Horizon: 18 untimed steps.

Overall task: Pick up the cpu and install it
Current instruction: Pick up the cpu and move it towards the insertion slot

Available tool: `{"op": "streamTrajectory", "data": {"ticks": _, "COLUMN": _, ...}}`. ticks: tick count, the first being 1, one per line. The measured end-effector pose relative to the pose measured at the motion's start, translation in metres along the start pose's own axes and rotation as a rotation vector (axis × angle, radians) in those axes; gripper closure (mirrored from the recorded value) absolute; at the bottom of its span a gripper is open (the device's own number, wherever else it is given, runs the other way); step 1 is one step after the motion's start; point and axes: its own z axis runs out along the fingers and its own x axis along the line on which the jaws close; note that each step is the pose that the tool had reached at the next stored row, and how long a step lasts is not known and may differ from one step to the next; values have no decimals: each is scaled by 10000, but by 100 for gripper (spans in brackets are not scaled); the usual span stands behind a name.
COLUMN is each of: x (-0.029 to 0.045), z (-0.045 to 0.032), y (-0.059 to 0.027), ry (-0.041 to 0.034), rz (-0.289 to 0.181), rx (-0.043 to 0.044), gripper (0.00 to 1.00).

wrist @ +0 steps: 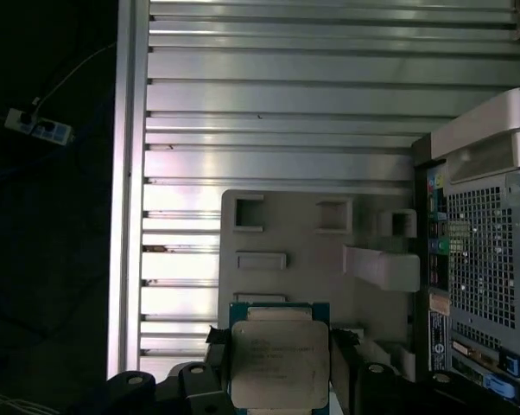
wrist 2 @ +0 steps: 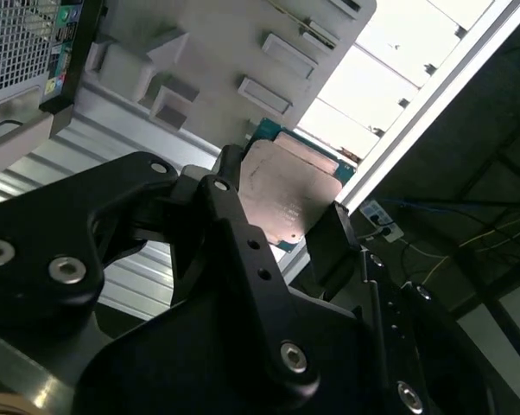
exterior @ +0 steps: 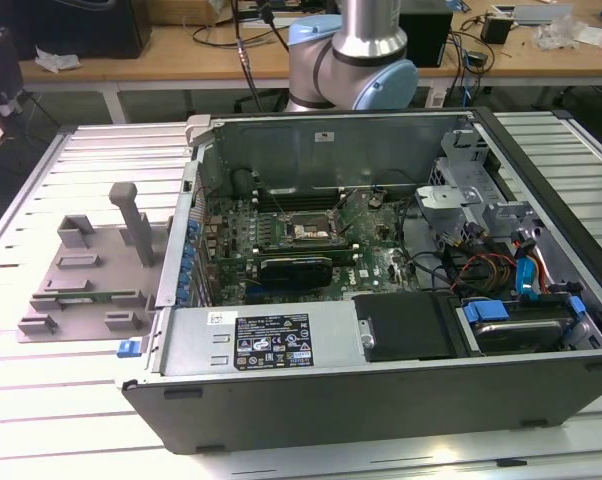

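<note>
Black gripper has its two fingers pinching the small flat square cpu with the pale silver metal top by opposite edges, probably so the contacts go untouched. It's held clear above the grey plastic tray on the ribbed aluminium table — open computer case just beside.

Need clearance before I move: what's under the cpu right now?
In the first wrist view the cpu, clamped in the gripper, hangs over the grey tray on the slatted table. The part of the tray directly beneath the chip is covered by it.
</note>
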Motion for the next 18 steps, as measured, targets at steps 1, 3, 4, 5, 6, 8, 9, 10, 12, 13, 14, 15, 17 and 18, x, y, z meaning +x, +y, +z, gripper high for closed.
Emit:
{"op": "streamTrajectory", "data": {"ticks": 1, "x": -43, "z": 0, "y": 0, "ry": 0, "rz": 0, "rx": 0, "gripper": 45}}
{"op": "streamTrajectory", "data": {"ticks": 3, "x": -150, "z": 2, "y": -2, "ry": 2, "rz": -1, "rx": 0, "gripper": 45}}
{"op": "streamTrajectory", "data": {"ticks": 4, "x": -206, "z": 3, "y": -3, "ry": 2, "rz": -1, "rx": -1, "gripper": 45}}
{"op": "streamTrajectory", "data": {"ticks": 5, "x": -282, "z": 3, "y": -3, "ry": 5, "rz": 1, "rx": 0, "gripper": 45}}
{"op": "streamTrajectory", "data": {"ticks": 6, "x": -322, "z": 4, "y": -4, "ry": 6, "rz": 1, "rx": 0, "gripper": 45}}
{"op": "streamTrajectory", "data": {"ticks": 8, "x": -404, "z": 6, "y": -5, "ry": 6, "rz": 1, "rx": -1, "gripper": 45}}
{"op": "streamTrajectory", "data": {"ticks": 9, "x": -446, "z": 5, "y": -6, "ry": 9, "rz": 0, "rx": 1, "gripper": 45}}
{"op": "streamTrajectory", "data": {"ticks": 10, "x": -529, "z": 7, "y": -7, "ry": 8, "rz": -1, "rx": -1, "gripper": 45}}
{"op": "streamTrajectory", "data": {"ticks": 12, "x": -700, "z": 9, "y": -9, "ry": 12, "rz": 1, "rx": 0, "gripper": 45}}
{"op": "streamTrajectory", "data": {"ticks": 13, "x": -747, "z": 10, "y": -10, "ry": 11, "rz": -1, "rx": 0, "gripper": 45}}
{"op": "streamTrajectory", "data": {"ticks": 14, "x": -848, "z": 10, "y": -11, "ry": 13, "rz": 1, "rx": 0, "gripper": 45}}
{"op": "streamTrajectory", "data": {"ticks": 15, "x": -961, "z": 12, "y": -12, "ry": 12, "rz": 1, "rx": 0, "gripper": 45}}
{"op": "streamTrajectory", "data": {"ticks": 17, "x": -1120, "z": 14, "y": -14, "ry": 14, "rz": 1, "rx": 0, "gripper": 45}}
{"op": "streamTrajectory", "data": {"ticks": 18, "x": -1162, "z": 15, "y": -15, "ry": 14, "rz": 2, "rx": -1, "gripper": 45}}
